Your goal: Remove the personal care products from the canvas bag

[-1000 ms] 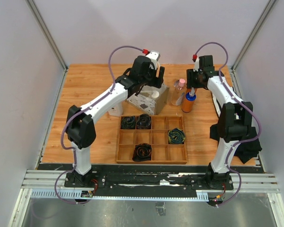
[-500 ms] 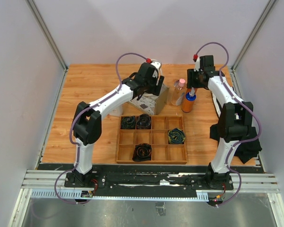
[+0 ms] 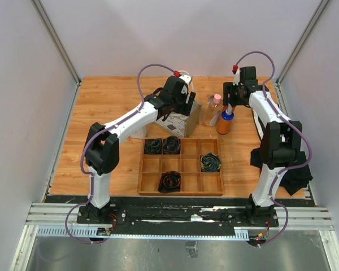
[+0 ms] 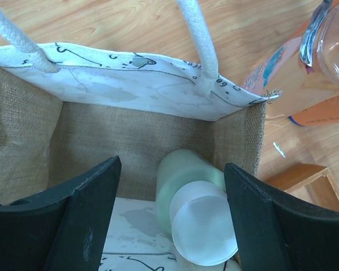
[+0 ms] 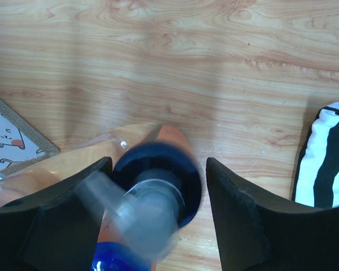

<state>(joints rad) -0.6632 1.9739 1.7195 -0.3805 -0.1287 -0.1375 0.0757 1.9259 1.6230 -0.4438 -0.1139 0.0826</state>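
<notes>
The canvas bag [image 3: 183, 123] stands at mid-back of the table. My left gripper [image 3: 178, 107] hangs open over its mouth. In the left wrist view my left gripper [image 4: 173, 165] straddles a pale green frosted bottle with a white cap [image 4: 195, 209], which leans in the corner of the bag [image 4: 130, 84]. A clear pinkish bottle [image 3: 213, 109] and an orange bottle with a blue cap [image 3: 224, 121] stand right of the bag. My right gripper [image 3: 230, 106] is open just above the orange bottle [image 5: 178, 138], its jaws [image 5: 158, 161] either side of the cap. A white bottle [image 3: 138, 132] stands left of the bag, partly hidden by my left arm.
A wooden divided tray [image 3: 181, 193] holding coiled dark cables lies in front of the bag; its corner shows in the left wrist view [image 4: 305, 178]. A black-and-white striped cloth [image 5: 327, 152] lies on the table at the far right.
My left arm has lowered its gripper over the bag's mouth. My right gripper has barely moved above the orange bottle.
</notes>
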